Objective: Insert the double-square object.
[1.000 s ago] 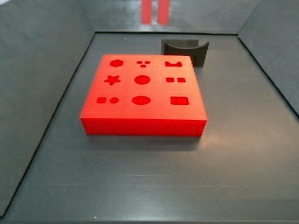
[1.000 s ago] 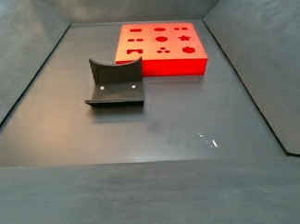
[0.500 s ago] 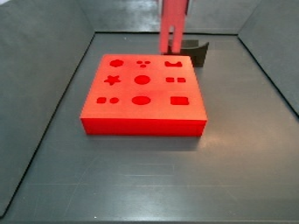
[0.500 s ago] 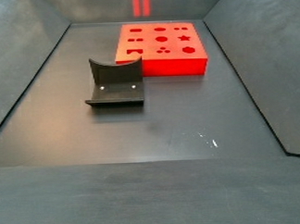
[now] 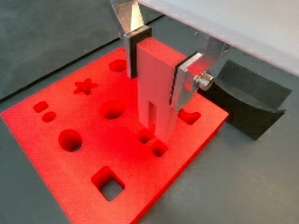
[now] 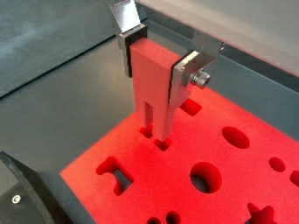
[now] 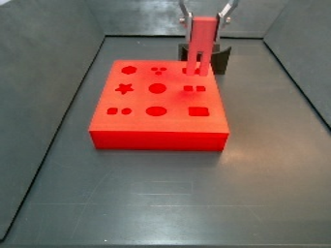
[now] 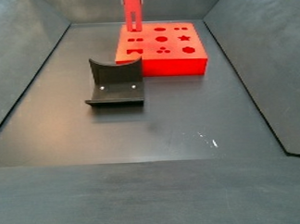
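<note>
No readable text or labels anywhere.

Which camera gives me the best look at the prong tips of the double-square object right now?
A wrist view: the double-square object, held upright in the gripper, shows both prongs just above the red board at two small square holes. The other wrist view shows them similarly. In one side view they are small; in the other they are small too.
</note>
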Controlling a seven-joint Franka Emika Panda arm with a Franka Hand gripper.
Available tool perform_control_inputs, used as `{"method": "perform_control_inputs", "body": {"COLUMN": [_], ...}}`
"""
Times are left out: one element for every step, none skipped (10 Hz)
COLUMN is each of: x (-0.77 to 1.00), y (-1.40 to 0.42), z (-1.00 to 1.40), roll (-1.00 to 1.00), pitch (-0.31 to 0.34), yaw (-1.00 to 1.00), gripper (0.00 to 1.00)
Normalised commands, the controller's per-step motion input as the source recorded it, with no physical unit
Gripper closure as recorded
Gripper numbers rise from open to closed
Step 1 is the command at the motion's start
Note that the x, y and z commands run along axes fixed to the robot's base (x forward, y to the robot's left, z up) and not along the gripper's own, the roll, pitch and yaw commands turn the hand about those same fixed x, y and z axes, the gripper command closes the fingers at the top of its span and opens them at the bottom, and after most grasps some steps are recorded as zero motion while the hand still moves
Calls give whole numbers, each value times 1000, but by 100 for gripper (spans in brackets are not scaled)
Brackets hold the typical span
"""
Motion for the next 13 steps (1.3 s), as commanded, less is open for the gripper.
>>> {"method": "perform_control_inputs", "body": {"x": [-111, 0, 77, 114, 120, 57, 40, 0, 0, 23, 46, 114, 43], "y": [0, -3, 0, 0, -6, -29, -100, -60, -74, -97, -69, -26, 0], "z": [-226, -220, -231, -206, -194, -183, -149, -211, -191, -160, -200, -203, -260], "roll": [0, 0, 0, 0, 6, 11, 6, 33, 23, 6, 31, 56, 109], "pitch": [-50, -59, -39, -29, -24, -29, -29, -33, -34, -36, -39, -19, 0], "yaw": [0, 14, 103, 117, 106, 89, 83, 49, 34, 3, 0, 0, -77], "gripper": [100, 100, 100, 100, 100, 100, 100, 100, 100, 100, 100, 100, 100]}}
